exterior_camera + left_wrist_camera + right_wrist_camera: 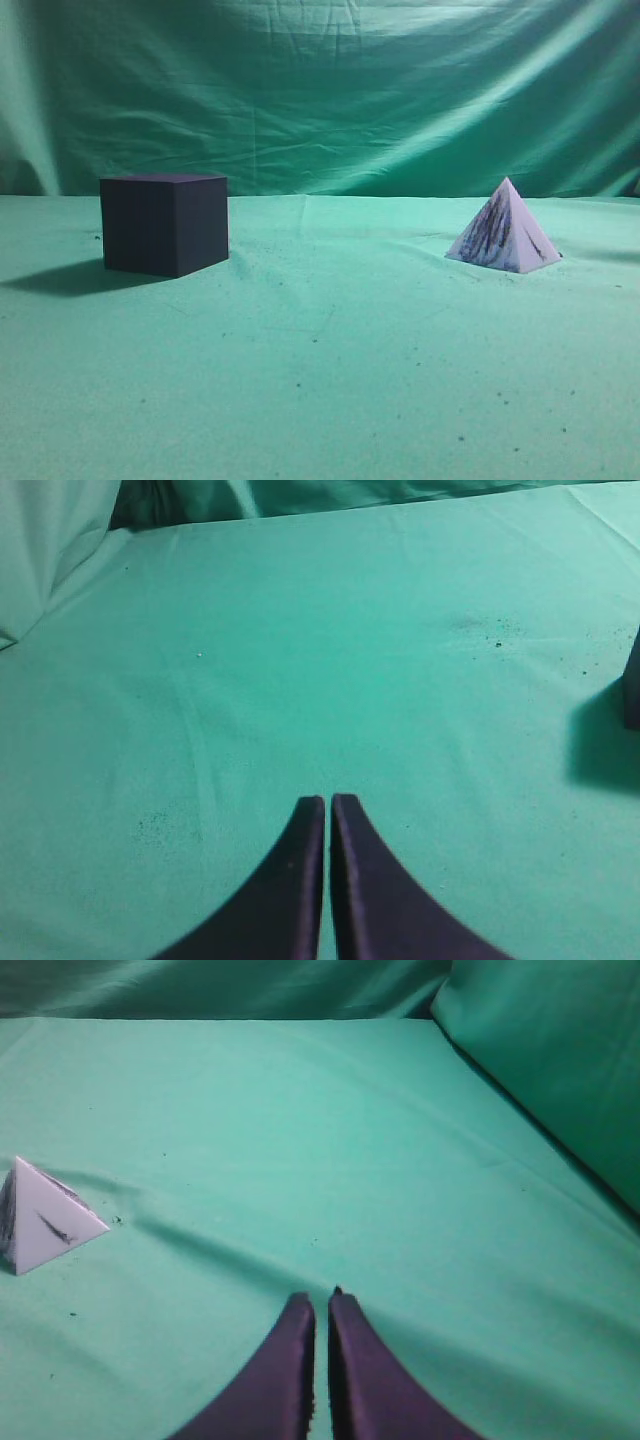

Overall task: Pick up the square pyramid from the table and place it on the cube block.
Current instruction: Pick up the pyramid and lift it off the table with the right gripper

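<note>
The square pyramid (505,232) is pale lilac with dark scribbled streaks and stands on the green table (330,360) at the right. It also shows at the left edge of the right wrist view (45,1217). The dark cube block (164,222) stands on the table at the left, and only its edge shows at the right border of the left wrist view (632,680). My left gripper (328,802) is shut and empty above bare cloth. My right gripper (317,1300) is shut and empty, to the right of the pyramid. Neither gripper shows in the exterior view.
A green cloth backdrop (320,90) hangs behind the table. Folds of the same cloth rise at the right of the right wrist view (550,1050) and at the top left of the left wrist view (50,540). Small dark specks dot the cloth.
</note>
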